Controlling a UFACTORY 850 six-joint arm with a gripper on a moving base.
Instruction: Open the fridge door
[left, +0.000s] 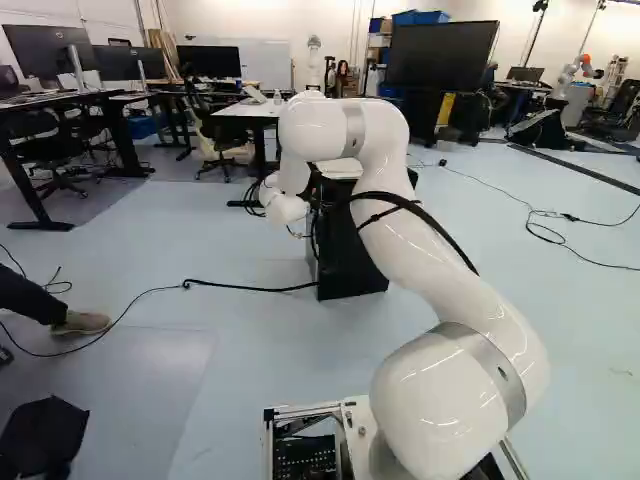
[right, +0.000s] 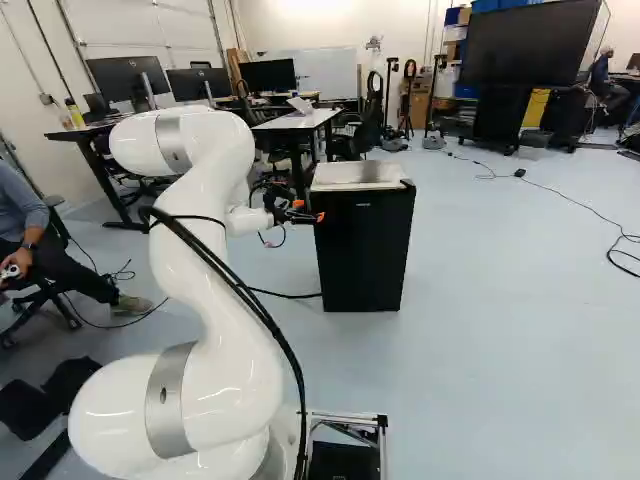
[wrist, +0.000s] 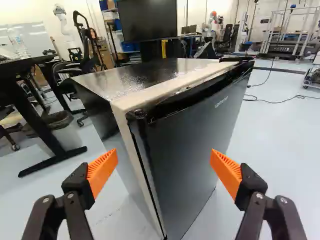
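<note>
In the right base view my gripper (right: 304, 212) is at the near left top corner of the small black fridge (right: 362, 250), which has a light top. The left base view shows the fridge (left: 345, 260) partly hidden behind my arm. Seen from the wrist, the gripper (wrist: 164, 169) stands open, orange pads wide apart, with a vertical fridge edge between and beyond them. The dark door (wrist: 195, 145) lies close against the body, a narrow dark seam along its side. A dark recess runs along the door's top. Contact with the pads cannot be seen.
A black cable (left: 240, 288) runs across the floor to the fridge. Desks with monitors (right: 128, 78) stand behind at the left, and a white table (right: 300, 120) behind the fridge. A large screen (right: 530, 45) and another robot (left: 578, 75) are farther back.
</note>
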